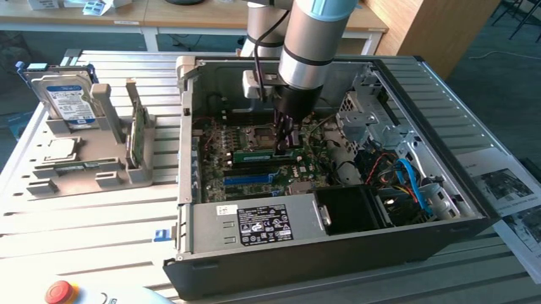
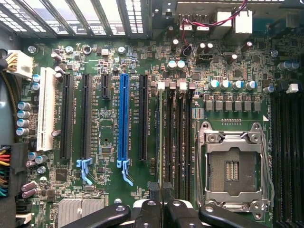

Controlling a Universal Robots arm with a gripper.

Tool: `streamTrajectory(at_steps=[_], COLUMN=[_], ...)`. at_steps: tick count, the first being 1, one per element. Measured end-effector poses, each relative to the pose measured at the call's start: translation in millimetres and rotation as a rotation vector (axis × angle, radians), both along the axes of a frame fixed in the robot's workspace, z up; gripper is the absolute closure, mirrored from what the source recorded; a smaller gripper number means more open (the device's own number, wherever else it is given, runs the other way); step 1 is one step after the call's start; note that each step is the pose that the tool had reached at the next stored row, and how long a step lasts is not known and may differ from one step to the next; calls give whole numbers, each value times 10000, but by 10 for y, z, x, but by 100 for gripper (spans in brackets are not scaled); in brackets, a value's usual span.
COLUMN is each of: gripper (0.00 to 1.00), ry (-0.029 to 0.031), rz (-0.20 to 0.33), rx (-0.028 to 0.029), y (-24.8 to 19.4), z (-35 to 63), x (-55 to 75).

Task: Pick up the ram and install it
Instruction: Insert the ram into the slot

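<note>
The ram [image 1: 263, 154], a narrow green stick, stands on edge along a memory slot of the motherboard [image 1: 220, 158] inside the open computer case [image 1: 338, 253]. My gripper [image 1: 283, 147] reaches straight down into the case, its dark fingers closed on the stick near the end toward the exterior view's right. In the wrist view my gripper [image 2: 162, 192] has its fingers close together over the row of black memory slots [image 2: 178, 137], beside the empty CPU socket [image 2: 232, 166]. Whether the stick is seated in its slot I cannot tell.
A grey stand on the exterior view's left holds a hard drive [image 1: 63, 95], a green expansion card [image 1: 138, 130] and a processor [image 1: 55, 150]. The power supply [image 1: 253, 225], drive cage [image 1: 372, 120] and cables [image 1: 410, 183] crowd the case. A red button [image 1: 61, 291] sits at the front.
</note>
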State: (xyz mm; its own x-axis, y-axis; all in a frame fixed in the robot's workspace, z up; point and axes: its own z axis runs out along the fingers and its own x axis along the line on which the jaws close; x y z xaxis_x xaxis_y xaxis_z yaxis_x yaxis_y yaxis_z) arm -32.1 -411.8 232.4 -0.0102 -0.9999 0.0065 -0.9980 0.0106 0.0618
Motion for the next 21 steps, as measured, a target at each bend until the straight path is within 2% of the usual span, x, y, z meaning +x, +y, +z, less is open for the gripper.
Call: streamTrajectory(at_steps=[14, 21], gripper=[88, 88], ry=[-4, -109], rz=[-11, -11], rx=[2, 2], y=[1, 1], z=[19, 19], x=[0, -6])
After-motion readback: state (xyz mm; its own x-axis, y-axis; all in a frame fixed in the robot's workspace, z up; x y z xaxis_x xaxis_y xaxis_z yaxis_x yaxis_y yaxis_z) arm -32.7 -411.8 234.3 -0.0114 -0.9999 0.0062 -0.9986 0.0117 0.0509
